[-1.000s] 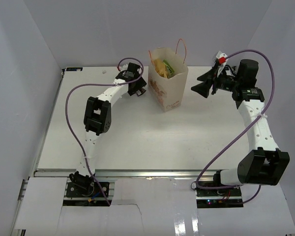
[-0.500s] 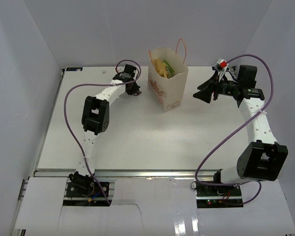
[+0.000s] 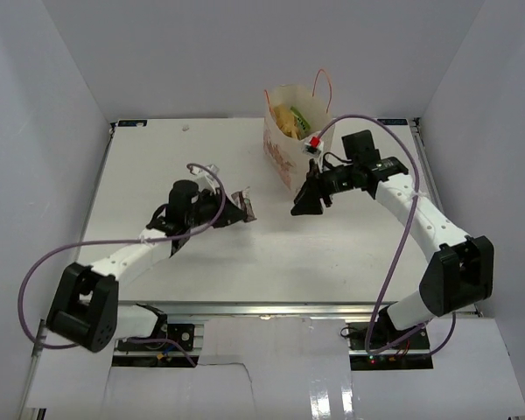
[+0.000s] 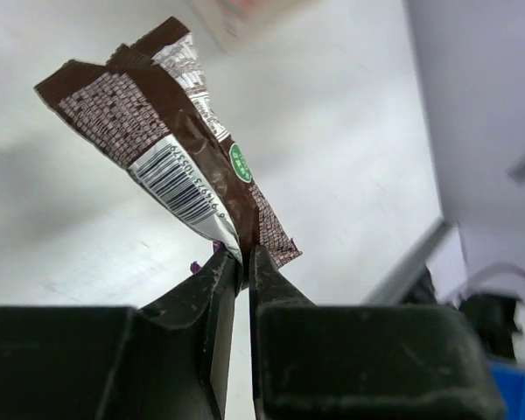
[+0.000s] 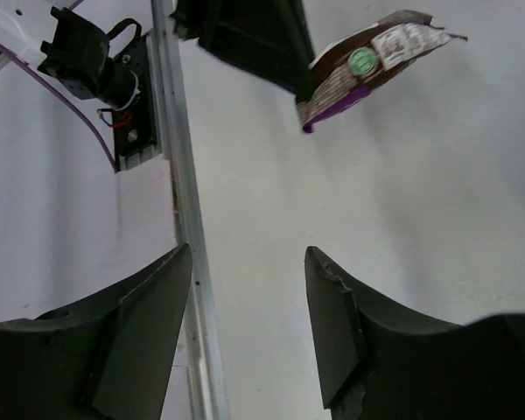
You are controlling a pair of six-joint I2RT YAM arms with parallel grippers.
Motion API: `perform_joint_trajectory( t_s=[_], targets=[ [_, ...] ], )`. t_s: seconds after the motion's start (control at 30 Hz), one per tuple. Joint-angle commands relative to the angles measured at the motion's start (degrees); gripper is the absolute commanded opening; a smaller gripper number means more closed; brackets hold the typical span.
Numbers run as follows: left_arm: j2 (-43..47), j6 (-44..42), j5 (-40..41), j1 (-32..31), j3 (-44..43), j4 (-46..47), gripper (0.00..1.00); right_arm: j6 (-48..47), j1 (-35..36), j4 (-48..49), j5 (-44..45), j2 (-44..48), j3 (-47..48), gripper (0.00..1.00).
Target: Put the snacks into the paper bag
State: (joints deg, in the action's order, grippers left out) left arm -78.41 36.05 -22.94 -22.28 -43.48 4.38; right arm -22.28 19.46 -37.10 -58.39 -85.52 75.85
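Note:
The cream paper bag (image 3: 296, 157) stands at the back of the table, with yellow and green snacks (image 3: 290, 119) showing in its open top. My left gripper (image 3: 234, 211) (image 4: 245, 254) hangs over mid-table, left of and nearer than the bag. It is shut on the lower edge of a dark brown wrapper (image 3: 244, 208) (image 4: 171, 131) with a barcode, which sticks up from the jaws. My right gripper (image 3: 301, 205) (image 5: 249, 254) is open and empty just in front of the bag, facing the wrapper (image 5: 367, 63) from a short gap away.
An aluminium rail (image 3: 262, 307) (image 5: 188, 219) runs along the table's near edge. White walls close in the left, right and back. Purple cables (image 3: 394, 254) loop off both arms.
My left gripper shut on the dark brown wrapper beside the bag and pulled back with it to mid-table. My right gripper swung from the back right down in front of the bag.

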Motion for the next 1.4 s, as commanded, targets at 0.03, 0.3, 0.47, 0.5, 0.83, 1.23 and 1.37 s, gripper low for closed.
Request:
perform_joint_trajectory(
  t_s=[0.03,0.3,0.47,0.5,0.83,1.23,1.37],
  targets=[
    [11.3,1.8,-11.8,-5.0,13.9,12.1,0.05,23.0,6.6,12.2,7.3,2.8,-4.5,0.63],
    [27.2,4.7,-1.2,-15.9,21.5,13.9,0.05,49.3,15.6,23.7,17.6,2.2,-12.8,0.78],
    [28.3,5.9,0.3,-19.1,21.9,13.9,0.06,53.6,17.7,25.3,17.5,0.3,-13.9,0.78],
    [28.3,6.0,0.5,-19.7,21.8,13.9,0.06,53.7,18.1,26.1,17.5,0.1,-13.9,0.76],
    [27.9,7.9,2.5,-22.2,19.7,13.8,0.18,51.2,19.5,28.8,15.1,1.4,-15.1,0.13],
    [40.2,5.2,12.5,-22.2,19.0,1.8,0.98,12.7,10.9,17.7,27.0,8.0,7.7,0.08],
    [40.9,5.2,18.3,-22.2,17.4,-8.0,0.98,9.7,5.0,21.0,37.8,1.7,22.5,0.08]
  ],
)
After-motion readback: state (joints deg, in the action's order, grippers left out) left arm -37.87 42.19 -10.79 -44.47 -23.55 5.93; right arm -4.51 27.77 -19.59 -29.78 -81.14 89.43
